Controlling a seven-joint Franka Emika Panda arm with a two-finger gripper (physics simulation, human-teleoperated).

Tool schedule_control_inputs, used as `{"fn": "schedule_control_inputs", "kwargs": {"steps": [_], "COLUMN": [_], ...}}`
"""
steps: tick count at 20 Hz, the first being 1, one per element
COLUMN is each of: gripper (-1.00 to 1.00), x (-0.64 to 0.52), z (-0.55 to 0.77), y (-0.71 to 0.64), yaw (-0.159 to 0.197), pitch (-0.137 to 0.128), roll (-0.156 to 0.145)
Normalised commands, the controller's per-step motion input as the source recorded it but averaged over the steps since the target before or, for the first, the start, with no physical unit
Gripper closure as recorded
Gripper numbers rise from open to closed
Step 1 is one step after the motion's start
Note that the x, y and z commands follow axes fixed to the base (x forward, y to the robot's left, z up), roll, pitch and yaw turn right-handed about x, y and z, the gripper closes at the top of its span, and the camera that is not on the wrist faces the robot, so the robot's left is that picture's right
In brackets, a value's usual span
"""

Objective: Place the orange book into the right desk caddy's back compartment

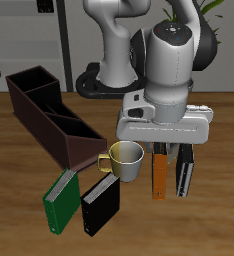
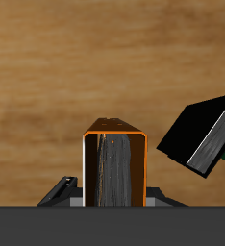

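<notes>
The orange book (image 1: 160, 175) stands on end just in front of the robot, beside a mug. My gripper (image 1: 161, 150) is over its top end. In the wrist view the book's upper end (image 2: 114, 163), with its grey pages, sits between my fingers, and my gripper (image 2: 114, 197) looks shut on it. I cannot tell whether the book is off the table. The right desk caddy (image 1: 39, 130) is a long dark brown box running from the mug toward the back of the table. Its back compartment (image 1: 31, 85) is the end section farthest from the mug.
A pale yellow and white mug (image 1: 124, 160) stands at the caddy's near end, beside the orange book. A black book (image 1: 185, 170) stands close on the orange book's other side. A green book (image 1: 59, 200) and another black book (image 1: 99, 205) are near the table's front edge. One black book (image 2: 196, 135) shows in the wrist view.
</notes>
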Motion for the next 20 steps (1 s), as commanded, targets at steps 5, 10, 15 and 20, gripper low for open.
{"fn": "schedule_control_inputs", "kwargs": {"steps": [5, 10, 15, 20], "gripper": [1.0, 1.0, 1.0, 1.0], "x": [-0.36, -0.42, -0.41, -0.29], "z": [0.47, 0.37, 0.34, 0.3], "y": [-0.14, -0.15, -0.25, -0.16], "yaw": [0.019, 0.018, 0.004, 0.003], "pitch": [-0.066, -0.045, -0.043, -0.035], "roll": [-0.022, -0.008, -0.032, -0.027]}}
